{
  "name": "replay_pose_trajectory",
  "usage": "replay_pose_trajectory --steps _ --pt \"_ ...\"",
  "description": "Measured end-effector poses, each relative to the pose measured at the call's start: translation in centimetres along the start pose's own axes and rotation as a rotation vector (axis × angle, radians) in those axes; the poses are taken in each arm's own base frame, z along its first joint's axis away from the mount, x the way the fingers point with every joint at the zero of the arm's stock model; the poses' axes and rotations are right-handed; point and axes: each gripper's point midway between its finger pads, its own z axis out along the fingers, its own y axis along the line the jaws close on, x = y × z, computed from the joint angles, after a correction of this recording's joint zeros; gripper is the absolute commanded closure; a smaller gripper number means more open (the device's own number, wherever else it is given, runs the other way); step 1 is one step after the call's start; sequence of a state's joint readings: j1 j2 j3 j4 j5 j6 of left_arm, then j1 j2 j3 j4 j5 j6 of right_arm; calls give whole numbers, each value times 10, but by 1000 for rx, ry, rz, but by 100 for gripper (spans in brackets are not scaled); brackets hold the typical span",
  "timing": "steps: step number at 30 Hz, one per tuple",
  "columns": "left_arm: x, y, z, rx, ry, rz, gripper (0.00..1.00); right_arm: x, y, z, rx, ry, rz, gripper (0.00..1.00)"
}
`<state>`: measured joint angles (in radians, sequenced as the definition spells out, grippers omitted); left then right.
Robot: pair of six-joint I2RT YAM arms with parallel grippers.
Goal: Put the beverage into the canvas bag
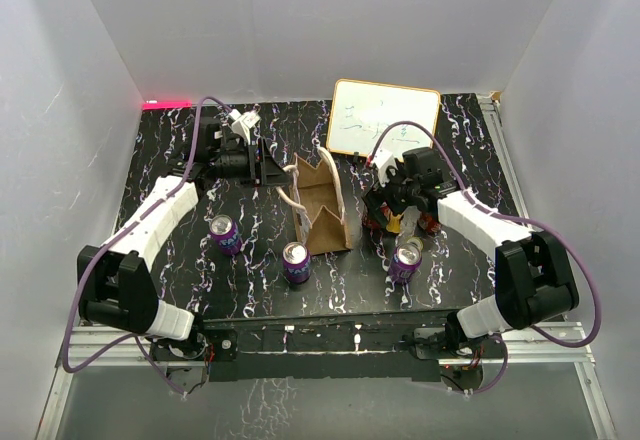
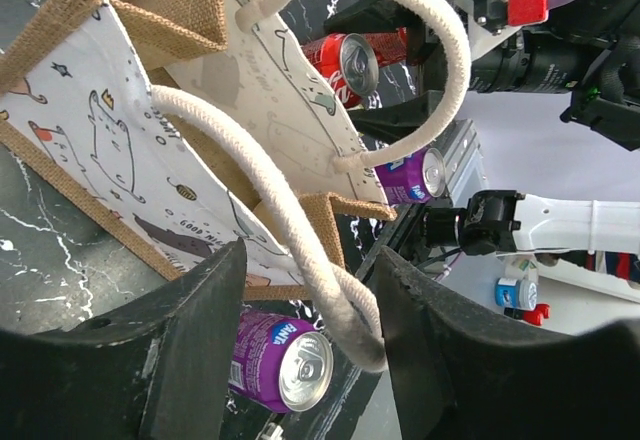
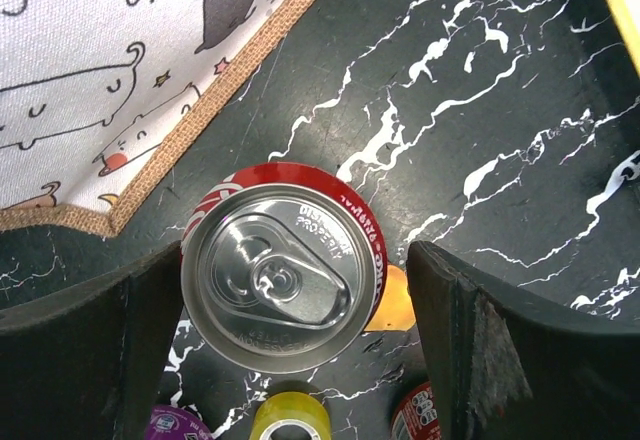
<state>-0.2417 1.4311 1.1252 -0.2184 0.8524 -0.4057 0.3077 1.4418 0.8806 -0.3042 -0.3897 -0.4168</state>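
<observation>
The canvas bag (image 1: 318,205) stands open mid-table, tan with a whitish patterned side; it also shows in the left wrist view (image 2: 90,150) and the right wrist view (image 3: 120,80). My left gripper (image 1: 266,165) is at the bag's far left side. In the left wrist view it (image 2: 310,260) is open, with a cream rope handle (image 2: 330,280) hanging between the jaws against one finger. My right gripper (image 1: 388,212) is right of the bag. It (image 3: 295,255) is open around an upright red can (image 3: 280,275), with a gap at the right finger. The red can also shows beyond the bag (image 2: 350,58).
Purple cans stand at the front left (image 1: 224,232), in front of the bag (image 1: 296,262) and front right (image 1: 405,260). A whiteboard (image 1: 383,120) lies at the back right. A yellow tape roll (image 3: 290,422), an orange item (image 3: 392,300) and another red can (image 3: 418,420) crowd the red can.
</observation>
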Motion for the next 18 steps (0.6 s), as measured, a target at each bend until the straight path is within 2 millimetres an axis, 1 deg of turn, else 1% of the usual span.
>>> replay_pose_trajectory --steps 3,4,5,7,9,11,13,14,17,18 --pt "1 3 -1 -20 -2 15 45 -4 -3 0 13 -11 -6 15" --pt "1 4 -2 -29 -2 20 45 -5 -4 0 18 -14 -8 18" --pt "1 5 -2 -34 -2 23 45 -6 -5 0 21 -15 -9 24" --pt "2 7 -3 -45 -3 32 45 -8 -5 0 21 -19 -11 38" --pt "2 8 -4 -52 -3 37 46 -10 -6 0 26 -20 -15 56" --pt "2 9 -4 -57 -3 40 49 -10 -7 -1 30 -16 -9 73" --pt "2 10 -4 -63 -4 47 58 -10 -6 -2 27 -6 -9 86" --pt "3 10 -4 -65 -3 48 64 -10 -6 -3 24 1 -5 91" --pt "2 12 -4 -74 -4 58 82 -15 -5 -9 20 5 -1 92" --pt "2 13 -4 -78 -5 60 89 -22 -5 -15 23 -4 -4 92"
